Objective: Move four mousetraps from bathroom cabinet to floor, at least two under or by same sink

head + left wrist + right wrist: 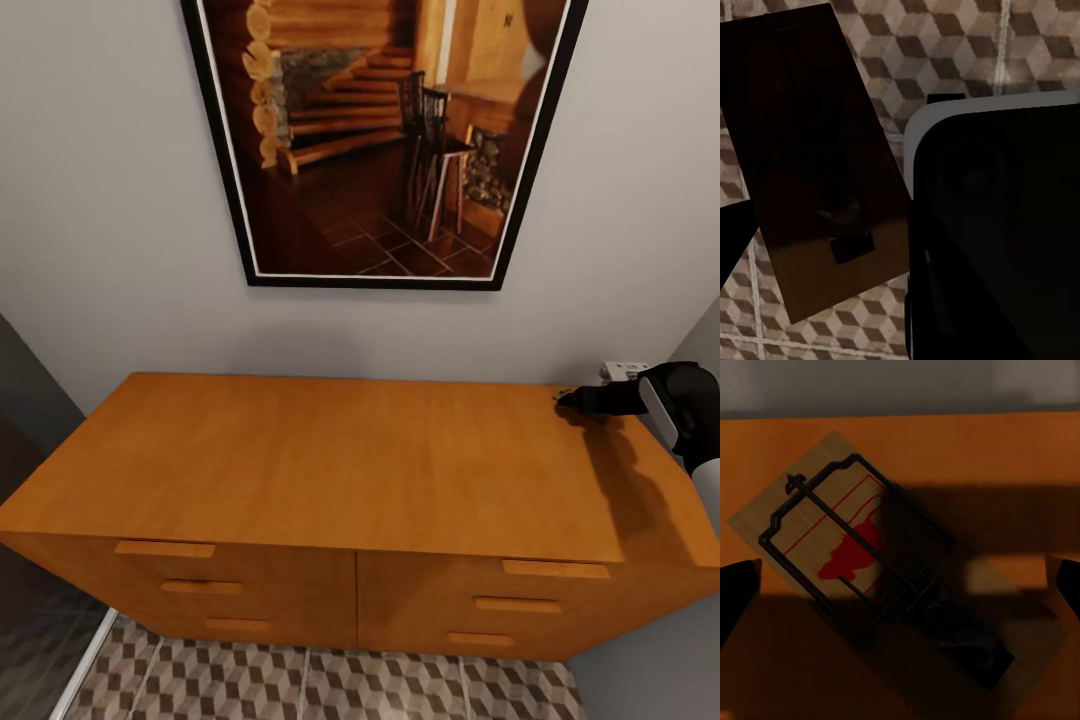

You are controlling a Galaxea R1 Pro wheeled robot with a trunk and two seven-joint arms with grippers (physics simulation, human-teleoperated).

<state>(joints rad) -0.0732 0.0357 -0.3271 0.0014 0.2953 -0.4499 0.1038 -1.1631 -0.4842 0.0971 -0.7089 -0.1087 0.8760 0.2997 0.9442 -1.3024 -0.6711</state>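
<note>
While the head camera looks down on the orange-brown cabinet (350, 460), whose wide flat top stands against a grey wall under a black-framed picture (385, 140) of a wooden staircase, the right pincer (568, 400) reaches in from the right edge and sits low over the far right corner of that top. Its black fingers point left along the top, and something small and dark shows right at their tips, too tiny there to make out. From the right wrist camera this is a mousetrap (885, 562): a flat pale-wood plate with a black wire frame and a red mark, lying at a slant on the cabinet's top, half of it in shadow. The dark tips of the right pincer show at either edge of that view, spread wide with the mousetrap between them and apart from both. Drawer fronts with slim bar handles (165, 549) face the camera, and a strip of the bathroom floor (330, 685) with its cube-patterned tiles shows below them. In the left wrist view a second mousetrap (817, 165), a dark flat plate seen from the side that bears its trap parts, hangs tilted above the tiled floor, with a small dark patch at its lower part; whether the left pincer is pressed on it I cannot tell. Beside it looms a large dark rounded body (997, 232) with a pale rim.
</note>
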